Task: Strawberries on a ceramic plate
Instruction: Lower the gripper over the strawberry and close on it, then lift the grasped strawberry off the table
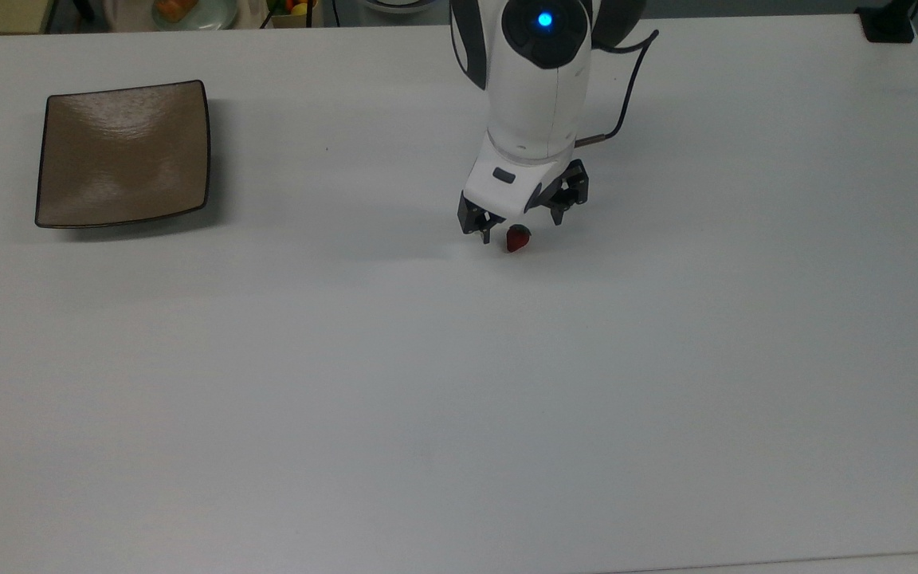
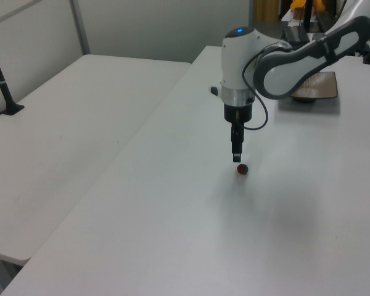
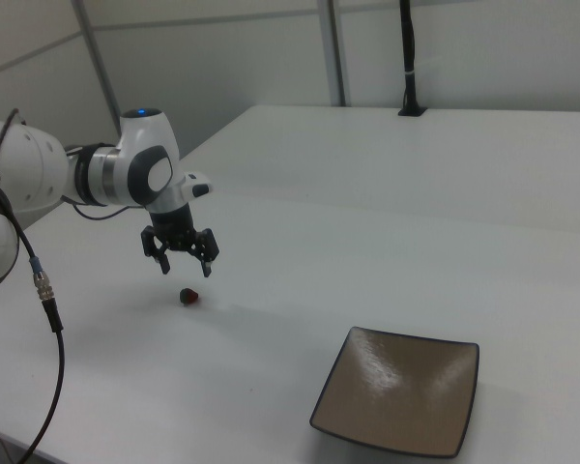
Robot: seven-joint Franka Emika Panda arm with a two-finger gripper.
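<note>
The strawberry (image 1: 518, 238) lies on the table (image 1: 459, 399), well apart from the ceramic plate (image 1: 123, 154). The gripper (image 1: 520, 226) hangs just above the strawberry with fingers apart; grasping, carrying and placing all remain.

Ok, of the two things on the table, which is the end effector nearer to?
The strawberry: the open end effector hangs just above it, while the plate sits far off toward the top view's left.
</note>
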